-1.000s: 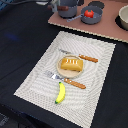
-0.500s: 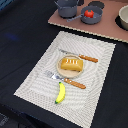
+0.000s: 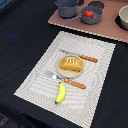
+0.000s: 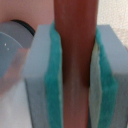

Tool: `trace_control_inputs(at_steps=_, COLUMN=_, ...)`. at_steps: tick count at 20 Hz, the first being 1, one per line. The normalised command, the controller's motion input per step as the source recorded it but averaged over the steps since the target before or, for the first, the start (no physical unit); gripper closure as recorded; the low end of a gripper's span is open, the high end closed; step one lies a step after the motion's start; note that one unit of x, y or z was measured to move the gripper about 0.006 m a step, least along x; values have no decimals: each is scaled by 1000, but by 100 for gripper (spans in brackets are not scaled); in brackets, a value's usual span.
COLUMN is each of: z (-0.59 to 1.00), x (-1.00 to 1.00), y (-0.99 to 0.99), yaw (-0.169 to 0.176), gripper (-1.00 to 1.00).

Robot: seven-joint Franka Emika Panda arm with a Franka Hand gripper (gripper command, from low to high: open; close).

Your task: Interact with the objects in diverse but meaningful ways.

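Note:
In the wrist view my gripper (image 4: 75, 70) is shut on a reddish-brown sausage (image 4: 75, 25), pinched between the teal pads (image 4: 52, 80). The gripper and sausage are out of the exterior view. In the exterior view a scored orange-brown bread loaf (image 3: 71, 64) lies on the tan plate (image 3: 61, 71) in the middle of the striped placemat (image 3: 95, 85). A yellow banana (image 3: 60, 93) lies on the mat in front of the plate. A red tomato (image 3: 88, 14) sits in a small grey pan (image 3: 95, 18) at the back.
An orange-handled fork (image 3: 67, 80) and knife (image 3: 82, 58) flank the plate. A grey pot (image 3: 67, 8) and a white bowl (image 3: 123, 18) stand on the pinkish board (image 3: 105, 27) at the back. A grey round vessel (image 4: 12, 50) shows beside the gripper in the wrist view.

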Motion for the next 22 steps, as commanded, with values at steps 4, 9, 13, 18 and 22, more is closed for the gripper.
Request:
trace_control_inputs(at_steps=4, z=106, x=699, y=457, yaw=0, gripper=100)
trace_control_inputs(at_steps=9, z=100, x=696, y=454, yaw=0, gripper=100)
trace_control_inputs(at_steps=13, z=151, x=704, y=451, yaw=0, gripper=100)
trace_control_inputs(at_steps=18, z=173, x=713, y=454, yaw=0, gripper=100)
trace_control_inputs(at_steps=22, z=175, x=706, y=455, yaw=0, gripper=100)
